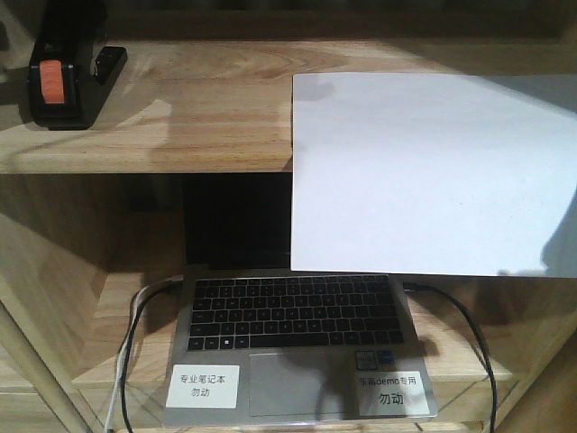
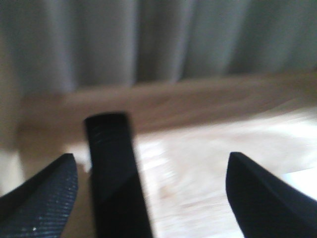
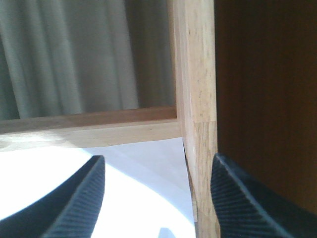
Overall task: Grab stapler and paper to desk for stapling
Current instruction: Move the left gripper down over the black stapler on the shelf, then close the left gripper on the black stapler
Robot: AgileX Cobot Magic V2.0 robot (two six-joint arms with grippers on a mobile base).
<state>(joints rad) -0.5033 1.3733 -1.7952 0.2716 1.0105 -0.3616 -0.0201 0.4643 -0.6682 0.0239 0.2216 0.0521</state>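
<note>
Stapler stands at ten o'clock in the front view, on the top board of the pale shelf unit. It is black and blocky, with an orange patch facing out. The paper lies at two o'clock, a plain white sheet whose near edge hangs over the shelf front above the laptop. Neither gripper shows here, and the desk is out of sight.

The left wrist view is blurred. The left gripper has its fingers spread wide, and a black upright bar that I take for the stapler stands between them, close to the finger at eight o'clock. To my eye the arm should shift to centre that body before closing, then lift straight.

In the right wrist view, the right gripper is also spread wide and holds nothing. The paper is below it and a wooden post is near the finger at four o'clock. It should keep clear of the post and pinch the overhanging edge so the sheet doesn't crease.
</note>
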